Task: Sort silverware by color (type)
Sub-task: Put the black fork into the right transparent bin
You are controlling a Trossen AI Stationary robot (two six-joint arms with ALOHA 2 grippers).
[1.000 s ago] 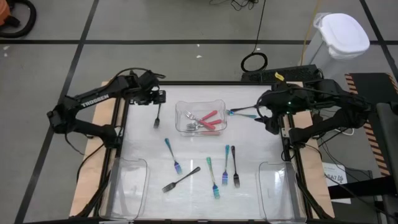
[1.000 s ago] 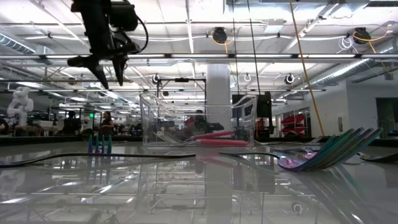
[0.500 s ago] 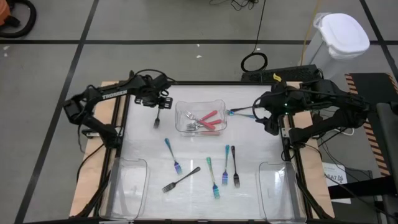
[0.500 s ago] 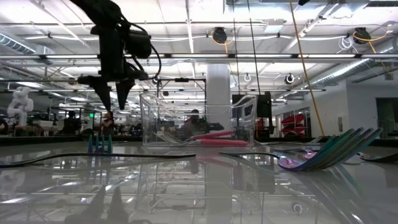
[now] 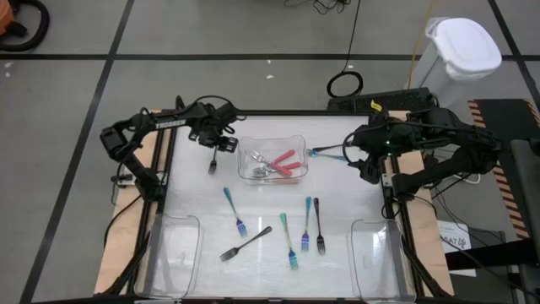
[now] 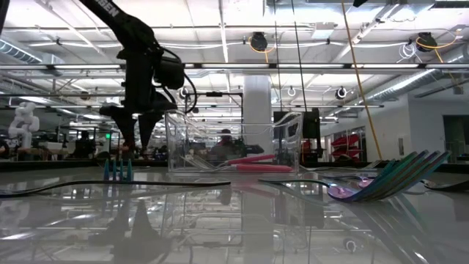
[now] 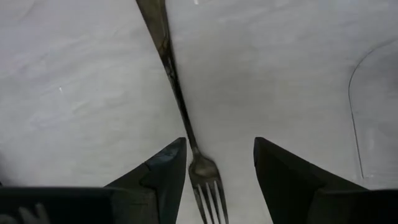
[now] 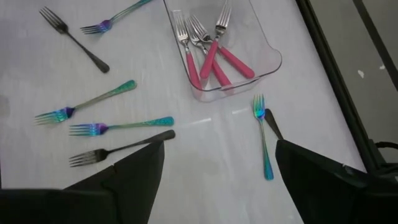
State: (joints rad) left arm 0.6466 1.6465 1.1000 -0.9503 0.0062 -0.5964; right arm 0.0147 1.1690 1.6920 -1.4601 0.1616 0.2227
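White tabletop (image 5: 261, 270) is scattered with forks. Four pink-handled forks (image 5: 283, 164) are seen lying in the clear tray (image 5: 246, 143) at the middle. The left gripper (image 5: 216, 145) is held over a dark grey fork (image 5: 213, 160) beside that tray, jaws partly open, straddling the tines and not gripping. The right gripper (image 5: 359, 160) is parked at the right edge, jaws spread wide, near a teal fork (image 5: 325, 152).

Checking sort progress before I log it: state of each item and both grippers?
Left gripper: open, straddling the dark fork lying on the table.
Right gripper: open, empty, at the table's right edge.
Pink forks: lying in the middle tray.
Teal forks: loose on table.
Corner trays: empty.
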